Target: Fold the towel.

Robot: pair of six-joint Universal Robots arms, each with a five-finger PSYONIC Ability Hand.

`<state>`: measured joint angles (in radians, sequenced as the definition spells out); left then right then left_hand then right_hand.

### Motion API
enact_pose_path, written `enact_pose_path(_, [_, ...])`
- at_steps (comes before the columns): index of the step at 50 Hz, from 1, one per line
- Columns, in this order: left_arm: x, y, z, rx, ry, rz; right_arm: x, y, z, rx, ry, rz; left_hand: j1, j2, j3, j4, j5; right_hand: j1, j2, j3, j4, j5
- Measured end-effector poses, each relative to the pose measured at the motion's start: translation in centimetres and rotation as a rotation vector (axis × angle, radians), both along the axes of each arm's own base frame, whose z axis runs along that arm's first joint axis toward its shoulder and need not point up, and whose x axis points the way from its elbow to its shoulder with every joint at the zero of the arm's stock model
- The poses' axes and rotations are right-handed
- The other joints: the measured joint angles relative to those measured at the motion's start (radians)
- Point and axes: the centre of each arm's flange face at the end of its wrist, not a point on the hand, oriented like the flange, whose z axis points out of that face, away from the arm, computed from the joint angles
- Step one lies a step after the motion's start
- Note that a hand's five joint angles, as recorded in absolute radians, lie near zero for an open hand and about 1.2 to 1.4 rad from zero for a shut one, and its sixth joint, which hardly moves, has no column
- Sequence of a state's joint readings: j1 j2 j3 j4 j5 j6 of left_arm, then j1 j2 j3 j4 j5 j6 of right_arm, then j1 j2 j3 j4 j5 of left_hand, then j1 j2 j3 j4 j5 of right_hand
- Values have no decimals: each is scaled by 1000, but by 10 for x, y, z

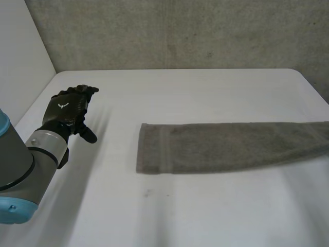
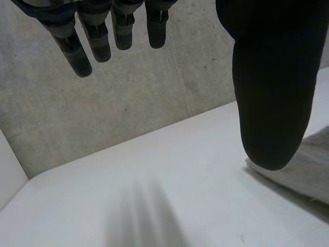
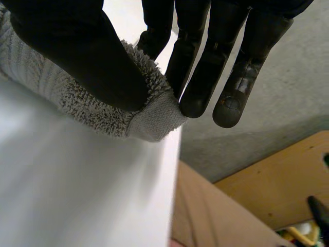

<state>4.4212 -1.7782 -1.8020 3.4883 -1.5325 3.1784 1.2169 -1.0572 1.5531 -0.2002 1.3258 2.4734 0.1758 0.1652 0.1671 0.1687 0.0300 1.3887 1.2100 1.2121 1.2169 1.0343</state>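
Note:
A grey towel (image 1: 226, 146) lies folded into a long strip across the white table (image 1: 205, 98), its left end near the middle and its right end running off past the table's right side. My left hand (image 1: 69, 109) hovers open over the table's left part, well clear of the towel; in its wrist view the fingers (image 2: 77, 41) hang straight and the towel's end (image 2: 308, 170) lies beyond the thumb. My right hand (image 3: 103, 62) pinches a corner of the towel (image 3: 149, 121) between thumb and fingers at the table's edge.
A grey concrete wall (image 1: 180, 31) stands behind the table. Past the table's right edge, the right wrist view shows a wooden board (image 3: 277, 180) and floor below.

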Motion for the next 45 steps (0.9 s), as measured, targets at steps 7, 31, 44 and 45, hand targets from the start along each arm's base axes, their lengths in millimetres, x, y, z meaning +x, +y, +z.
enact_pose_path(7, [0, 0, 0, -1, 0, 1, 61, -6, 46, -122, 6, 132, 0, 0, 0, 0, 0, 0, 2, 4, 0, 0])
enact_pose_path(31, [-1, 3, 1, -5, 1, -6, 392, 187, -16, -68, -112, 1014, 1, 0, 0, 0, 0, 0, 4, 5, 0, 1])
enact_pose_path(44, [-1, 3, 0, -5, 0, -7, 365, 183, 8, -64, -137, 933, 1, 0, 0, 0, 0, -1152, -993, -996, -993, -961])
enact_pose_path(45, [-1, 3, 0, -5, 0, -7, 358, 178, 14, -67, -148, 907, 1, 0, 0, 0, 0, -1167, -1007, -1008, -1006, -968])
